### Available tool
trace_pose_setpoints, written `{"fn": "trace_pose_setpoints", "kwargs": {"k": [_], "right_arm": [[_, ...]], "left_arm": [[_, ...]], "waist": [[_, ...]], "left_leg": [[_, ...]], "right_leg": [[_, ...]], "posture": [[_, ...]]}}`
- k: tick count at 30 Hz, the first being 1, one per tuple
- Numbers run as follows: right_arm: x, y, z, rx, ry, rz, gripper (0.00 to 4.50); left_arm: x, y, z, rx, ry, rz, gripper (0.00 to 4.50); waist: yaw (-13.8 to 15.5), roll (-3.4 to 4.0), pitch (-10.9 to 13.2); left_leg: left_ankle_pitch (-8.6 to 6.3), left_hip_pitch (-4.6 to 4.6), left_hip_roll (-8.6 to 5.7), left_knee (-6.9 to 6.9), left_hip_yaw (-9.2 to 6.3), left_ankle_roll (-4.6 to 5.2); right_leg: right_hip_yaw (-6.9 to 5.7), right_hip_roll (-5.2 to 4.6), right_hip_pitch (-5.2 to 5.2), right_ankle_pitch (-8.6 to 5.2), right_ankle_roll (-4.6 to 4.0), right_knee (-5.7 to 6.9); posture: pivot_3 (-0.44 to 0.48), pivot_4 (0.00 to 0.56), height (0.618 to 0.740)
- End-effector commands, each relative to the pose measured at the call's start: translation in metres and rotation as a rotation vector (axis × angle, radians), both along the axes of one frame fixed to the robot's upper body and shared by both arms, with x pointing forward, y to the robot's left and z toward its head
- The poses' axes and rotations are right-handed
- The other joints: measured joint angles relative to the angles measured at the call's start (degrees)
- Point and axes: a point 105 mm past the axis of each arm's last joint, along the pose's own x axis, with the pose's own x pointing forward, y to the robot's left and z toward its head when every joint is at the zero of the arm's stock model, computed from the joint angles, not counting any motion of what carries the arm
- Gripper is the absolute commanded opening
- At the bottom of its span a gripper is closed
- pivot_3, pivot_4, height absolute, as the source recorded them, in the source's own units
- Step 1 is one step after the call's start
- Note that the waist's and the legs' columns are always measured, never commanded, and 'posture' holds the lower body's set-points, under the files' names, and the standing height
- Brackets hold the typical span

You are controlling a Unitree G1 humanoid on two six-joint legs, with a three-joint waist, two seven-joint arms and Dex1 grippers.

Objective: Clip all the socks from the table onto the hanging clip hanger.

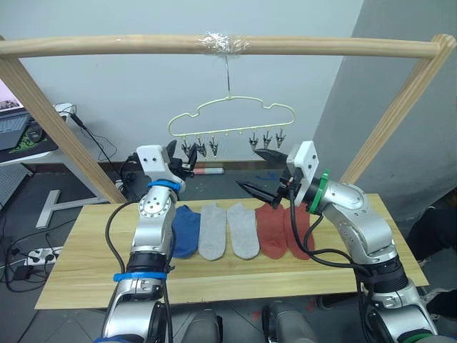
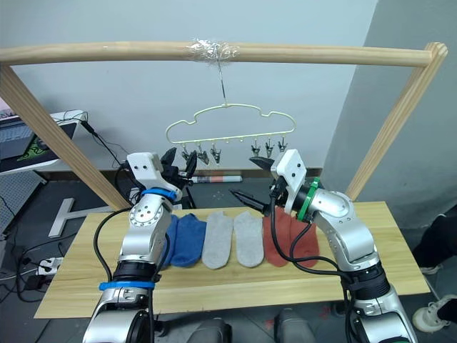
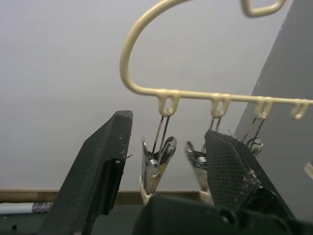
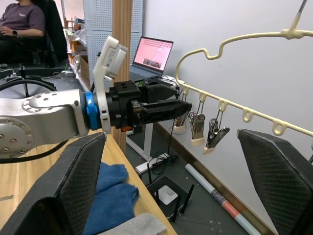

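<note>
The pale yellow-green clip hanger [image 1: 228,114] hangs by its hook from the wooden pole, with small metal clips [image 1: 200,148] along its bottom bar. On the table [image 1: 86,271] lie two blue socks [image 2: 184,239], two grey socks [image 1: 228,230] and two rust red socks [image 1: 284,230] in a row. My left gripper [image 1: 182,157] is raised to the hanger's left end, open, and in its wrist view the leftmost clip [image 3: 155,169] hangs between its fingers. My right gripper [image 1: 248,170] hovers open and empty above the red socks, below the hanger's right clips.
The thick wooden pole [image 1: 214,45] rests on slanted posts [image 1: 57,128] at both sides of the table. A desk with a laptop [image 1: 14,128] stands at the far left. Cables and a power strip [image 1: 39,254] lie on the floor. A seated person [image 4: 22,19] is in the background.
</note>
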Motion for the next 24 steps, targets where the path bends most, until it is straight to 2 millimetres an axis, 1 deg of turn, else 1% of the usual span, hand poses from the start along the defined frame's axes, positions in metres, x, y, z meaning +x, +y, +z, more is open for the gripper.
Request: {"fn": "trace_pose_setpoints", "kwargs": {"k": [1, 7, 11, 15, 18, 24], "right_arm": [[-0.006, 0.002, 0.019, 0.034, -0.057, 0.020, 4.50], [-0.007, 0.002, 0.018, 0.036, -0.048, 0.020, 4.50], [-0.006, 0.002, 0.019, 0.033, -0.048, 0.019, 4.50], [-0.004, 0.001, 0.021, 0.028, -0.053, 0.020, 4.50], [-0.004, 0.001, 0.022, 0.026, -0.057, 0.021, 4.50], [-0.003, 0.000, 0.024, 0.026, -0.058, 0.016, 4.50]], "left_arm": [[-0.005, 0.006, 0.013, 0.003, -0.045, 0.009, 2.70], [-0.007, 0.008, 0.004, 0.014, -0.019, 0.016, 2.70], [-0.003, 0.012, -0.001, -0.013, 0.001, 0.044, 2.70], [0.004, 0.008, 0.001, 0.000, 0.000, 0.033, 2.70], [0.009, 0.011, 0.002, -0.006, -0.001, 0.050, 2.70], [0.012, 0.011, 0.003, -0.004, -0.005, 0.052, 2.70]], "waist": [[0.0, 0.00, 0.0], [0.0, 0.00, 0.0], [0.0, 0.00, 0.0], [-0.1, 0.00, 0.0], [-0.1, 0.00, 0.0], [-0.1, 0.00, 0.0]], "left_leg": [[0.00, 0.00, 0.00, 0.00, 0.00, 0.00], [0.00, -0.01, -0.01, 0.00, -0.01, 0.00], [0.00, -0.01, -0.02, 0.01, 0.00, 0.00], [0.00, -0.01, -0.02, 0.02, 0.00, 0.00], [0.00, -0.01, -0.02, 0.02, 0.00, 0.00], [0.00, -0.02, -0.01, -0.01, 0.00, 0.01]], "right_leg": [[-0.01, 0.01, 0.00, 0.00, 0.01, 0.00], [-0.01, 0.03, 0.00, 0.00, 0.00, -0.01], [0.00, 0.04, 0.00, 0.00, 0.01, -0.01], [-0.02, 0.12, 0.00, 0.00, 0.02, 0.00], [-0.01, 0.20, 0.00, 0.00, 0.02, 0.00], [0.00, 0.19, -0.01, 0.01, 0.00, -0.02]], "posture": [[-0.032, 0.119, 0.740], [-0.034, 0.122, 0.740], [-0.041, 0.132, 0.740], [-0.044, 0.136, 0.740], [-0.044, 0.136, 0.740], [-0.050, 0.141, 0.740]]}}
